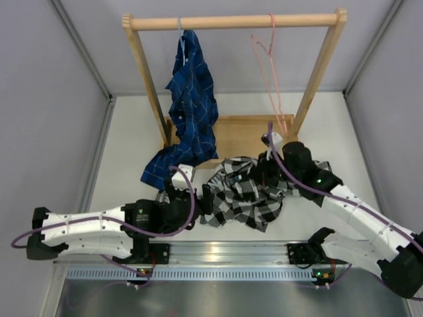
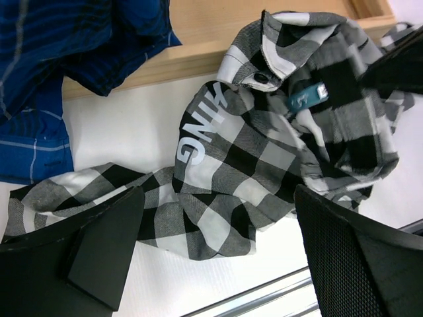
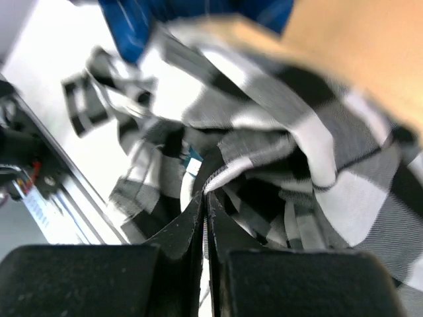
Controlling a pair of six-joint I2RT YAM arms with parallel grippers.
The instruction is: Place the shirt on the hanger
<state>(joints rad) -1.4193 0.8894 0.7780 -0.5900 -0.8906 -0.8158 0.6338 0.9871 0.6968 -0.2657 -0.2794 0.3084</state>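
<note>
The black-and-white checked shirt [image 1: 248,191] lies crumpled on the table in front of the rack; white lettering shows on it in the left wrist view [image 2: 264,152]. The pink wire hanger [image 1: 269,66] hangs from the rod at the right. My right gripper [image 1: 268,170] is shut on a fold of the shirt's edge [image 3: 264,158]; in the right wrist view its fingertips [image 3: 205,198] pinch the fabric. My left gripper [image 1: 198,201] is open at the shirt's left edge, its fingers [image 2: 106,244] spread wide above the hem and holding nothing.
A wooden rack [image 1: 234,22] with a flat wooden base [image 1: 241,135] stands at the back. A dark blue plaid shirt [image 1: 192,105] hangs on a pale hanger at the rod's left and drapes onto the table. A metal rail [image 1: 225,254] runs along the near edge.
</note>
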